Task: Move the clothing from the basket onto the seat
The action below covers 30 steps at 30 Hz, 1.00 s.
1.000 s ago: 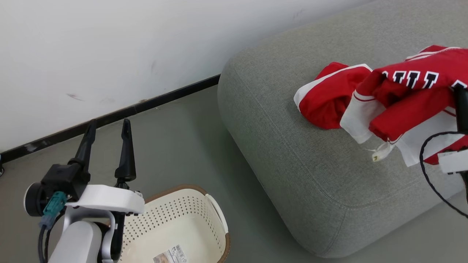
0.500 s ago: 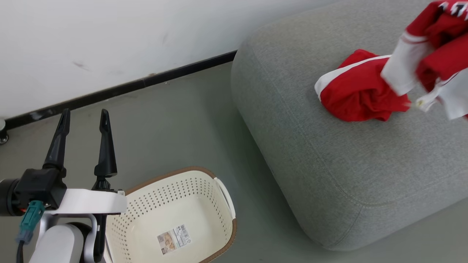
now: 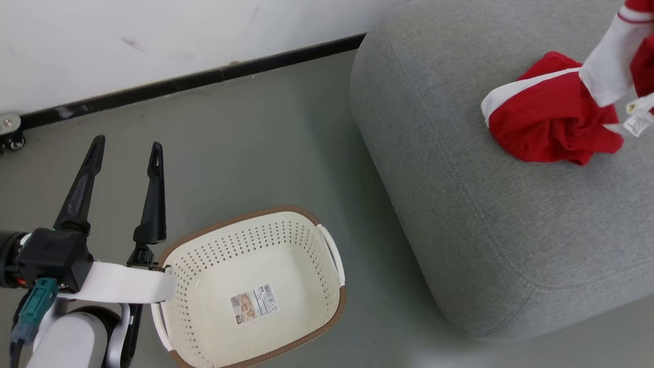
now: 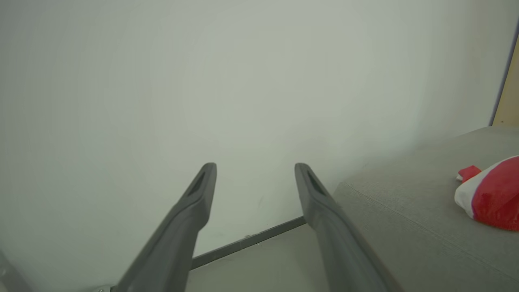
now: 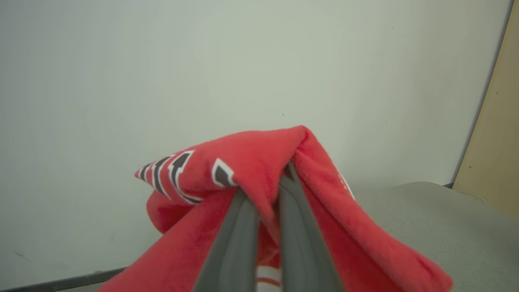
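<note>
**A:** Biggest thing first?

**B:** The seat (image 3: 485,214), grey with rounded corners, on the floor (image 3: 265,133). Its far side is close to the white wall (image 3: 153,30).

**A:** And the basket?

**B:** The basket (image 3: 286,240) sits on the floor just off the seat's near corner, apart from it. It's cream and perforated, with a brown rim.

**A:** Where's the clothing?

**B:** One red garment (image 3: 546,122) with a white band lies bunched on top of the seat. The jersey (image 5: 251,162) hangs in the air over the seat, right by that heap. I can't tell whether its white sleeve touches the heap.

**A:** What holds it up?

**B:** The right pincer (image 5: 265,202). Its two fingers are drawn together with a fold of the red cloth clamped between them, and the dark lettering shows just beside the grip.

**A:** The other pincer?

**B:** The left pincer (image 3: 127,142) hovers on the far side of the basket from the seat. Its fingers are spread wide apart and point toward the wall.

**A:** Anything small?

**B:** A paper label (image 3: 254,303) lies on the basket's floor, and a white tag (image 3: 636,122) dangles from the jersey above the seat.
</note>
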{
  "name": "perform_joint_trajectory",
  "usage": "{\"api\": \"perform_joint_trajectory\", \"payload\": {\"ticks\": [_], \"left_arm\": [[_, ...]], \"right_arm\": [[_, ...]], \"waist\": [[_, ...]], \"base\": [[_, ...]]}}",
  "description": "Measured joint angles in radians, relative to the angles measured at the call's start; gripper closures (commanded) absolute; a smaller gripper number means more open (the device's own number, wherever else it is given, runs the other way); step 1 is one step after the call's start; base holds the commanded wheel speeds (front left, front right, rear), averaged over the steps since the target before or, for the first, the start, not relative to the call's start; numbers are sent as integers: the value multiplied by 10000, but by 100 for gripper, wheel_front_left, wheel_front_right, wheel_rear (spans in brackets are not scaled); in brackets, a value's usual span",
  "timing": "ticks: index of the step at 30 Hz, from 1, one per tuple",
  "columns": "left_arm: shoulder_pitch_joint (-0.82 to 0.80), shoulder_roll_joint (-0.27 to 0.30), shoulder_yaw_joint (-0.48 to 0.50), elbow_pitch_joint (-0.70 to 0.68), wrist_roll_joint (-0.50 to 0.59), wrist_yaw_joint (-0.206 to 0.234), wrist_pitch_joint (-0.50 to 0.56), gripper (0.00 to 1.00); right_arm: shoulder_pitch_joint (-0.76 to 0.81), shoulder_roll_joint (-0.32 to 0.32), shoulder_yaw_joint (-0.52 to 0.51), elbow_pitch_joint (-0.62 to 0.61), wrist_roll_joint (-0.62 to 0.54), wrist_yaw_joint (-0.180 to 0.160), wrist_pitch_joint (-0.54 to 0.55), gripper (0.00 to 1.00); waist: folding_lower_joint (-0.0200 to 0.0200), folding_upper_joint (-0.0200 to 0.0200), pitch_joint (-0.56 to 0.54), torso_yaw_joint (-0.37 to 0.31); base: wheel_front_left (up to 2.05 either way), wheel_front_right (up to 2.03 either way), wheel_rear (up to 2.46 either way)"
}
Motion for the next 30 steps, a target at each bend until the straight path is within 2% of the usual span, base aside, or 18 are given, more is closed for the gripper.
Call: {"api": "perform_joint_trajectory", "payload": {"ticks": [10, 19, 30], "left_arm": [[-157, 211, -188, -698, 184, -130, 539, 0], [-287, 326, -324, -1087, 274, -219, 978, 0], [-763, 297, -385, -1346, 274, -228, 1068, 0]], "right_arm": [[-722, -174, -188, 1191, -583, 0, -378, 100], [-221, 966, 140, 2801, -648, 0, -750, 100], [320, 1440, 389, 3900, -589, 0, -788, 100]], "waist": [[0, 0, 678, 367], [0, 0, 1379, 648], [0, 0, 2032, 747]], "base": [[0, 0, 0], [0, 0, 0], [0, 0, 0]]}}
